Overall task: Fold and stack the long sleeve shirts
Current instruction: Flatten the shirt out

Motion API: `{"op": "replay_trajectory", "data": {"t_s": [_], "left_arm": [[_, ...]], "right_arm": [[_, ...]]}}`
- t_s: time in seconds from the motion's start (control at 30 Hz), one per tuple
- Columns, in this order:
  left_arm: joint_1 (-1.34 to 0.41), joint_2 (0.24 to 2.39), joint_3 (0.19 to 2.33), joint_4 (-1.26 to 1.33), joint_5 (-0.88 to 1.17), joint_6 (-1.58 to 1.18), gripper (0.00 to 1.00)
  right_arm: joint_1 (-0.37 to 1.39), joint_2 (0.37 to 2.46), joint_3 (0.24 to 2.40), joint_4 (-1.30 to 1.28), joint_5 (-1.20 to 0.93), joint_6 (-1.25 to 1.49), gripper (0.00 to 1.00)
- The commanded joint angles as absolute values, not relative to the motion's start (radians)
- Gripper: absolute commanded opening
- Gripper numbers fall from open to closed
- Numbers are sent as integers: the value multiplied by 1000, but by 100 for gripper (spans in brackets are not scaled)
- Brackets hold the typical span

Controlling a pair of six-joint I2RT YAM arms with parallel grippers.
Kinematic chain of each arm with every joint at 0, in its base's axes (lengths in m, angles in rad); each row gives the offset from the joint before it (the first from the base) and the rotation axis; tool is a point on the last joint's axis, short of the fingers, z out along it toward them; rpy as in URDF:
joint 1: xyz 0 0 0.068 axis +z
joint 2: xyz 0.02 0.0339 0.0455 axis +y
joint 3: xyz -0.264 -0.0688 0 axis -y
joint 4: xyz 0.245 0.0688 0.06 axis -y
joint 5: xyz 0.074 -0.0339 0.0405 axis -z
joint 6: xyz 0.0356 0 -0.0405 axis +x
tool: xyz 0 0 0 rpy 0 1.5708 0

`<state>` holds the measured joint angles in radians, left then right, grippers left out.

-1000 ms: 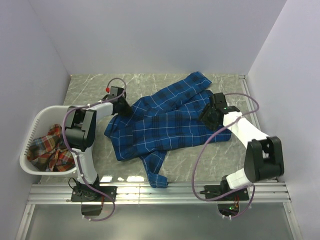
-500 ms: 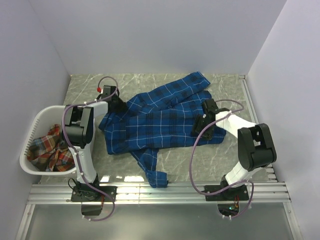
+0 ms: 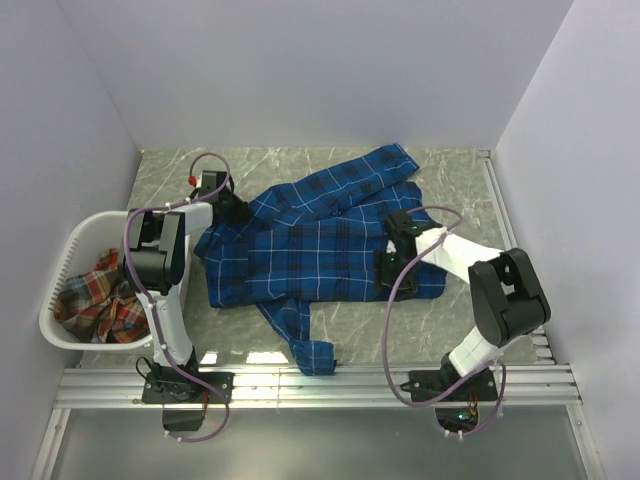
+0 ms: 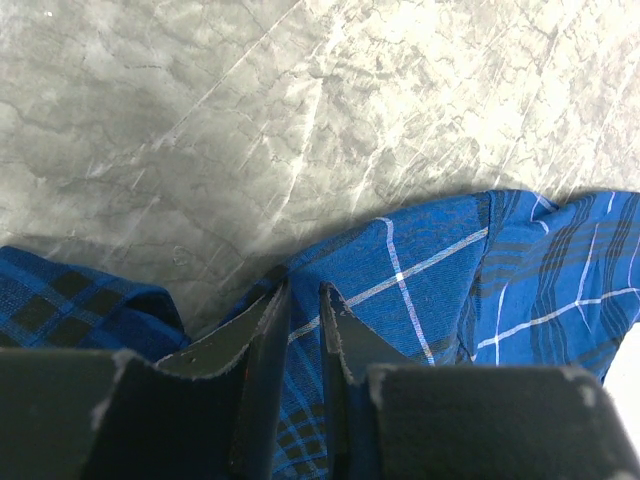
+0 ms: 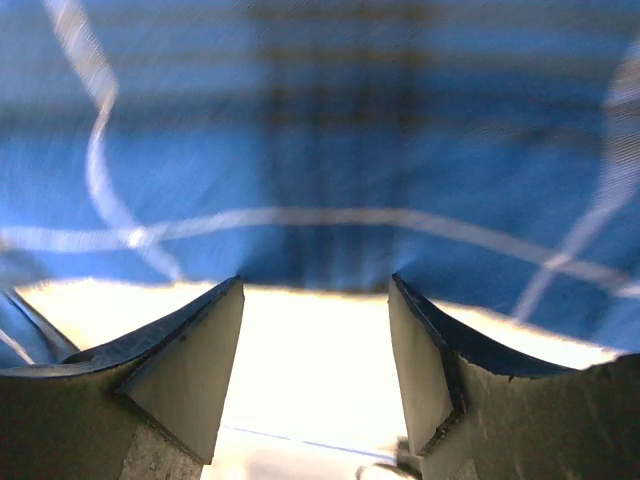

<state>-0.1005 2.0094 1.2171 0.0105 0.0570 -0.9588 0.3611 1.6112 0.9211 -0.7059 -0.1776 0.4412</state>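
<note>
- Overhead, the blue shirt (image 3: 310, 245) lies spread across the middle of the table (image 3: 450, 180), rumpled rather than flat. Its far sleeve (image 3: 370, 172) runs toward the back wall, and its near sleeve (image 3: 305, 340) trails down to the table's front edge, ending just beside the metal rail (image 3: 330, 385).
- The left gripper (image 3: 222, 198) sits at the shirt's far left corner. From this height its jaws are too small to read.
- The right gripper (image 3: 388, 272) is low over the shirt's right side. Its tips are dark against dark checks, so this view does not show whether they touch the cloth.
- The red plaid shirt (image 3: 100, 295) is bunched inside the basket (image 3: 75, 240) at the left of the table. It is partly hidden by the basket's wall and by the left arm.
- From the left wrist, the left gripper (image 4: 305, 300) is closed to a narrow slot with a fold of the blue shirt (image 4: 420, 270) pinched between its fingers (image 4: 262, 340).
- Bare table (image 4: 250, 100) fills the upper part of that view. The shirt is cut off at the right edge and the lower left, and the gripper body hides the cloth below the pinch.
- From the right wrist, the right gripper (image 5: 315, 285) has its fingers (image 5: 190, 350) spread wide and grips no cloth.
- The blue shirt (image 5: 350, 130) fills the top of that view, close and blurred, with its edge running just past the fingertips. Below that edge is a bright, washed-out patch where no detail can be made out.
</note>
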Motion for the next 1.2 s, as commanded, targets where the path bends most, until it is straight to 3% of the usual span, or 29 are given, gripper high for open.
{"op": "replay_trajectory", "data": {"t_s": [0.0, 0.2, 0.5, 1.17], "left_arm": [[-91, 2019, 1209, -34, 17, -927, 26], [-91, 2000, 1193, -34, 23, -911, 26], [-91, 1999, 1212, -41, 26, -907, 26], [-91, 2031, 1253, -63, 14, -900, 26]], "right_arm": [[460, 1549, 1037, -776, -143, 355, 67], [566, 1554, 1132, -695, -61, 342, 67], [644, 1750, 1174, -652, -58, 292, 67], [729, 1792, 1088, -954, -337, 207, 68]]}}
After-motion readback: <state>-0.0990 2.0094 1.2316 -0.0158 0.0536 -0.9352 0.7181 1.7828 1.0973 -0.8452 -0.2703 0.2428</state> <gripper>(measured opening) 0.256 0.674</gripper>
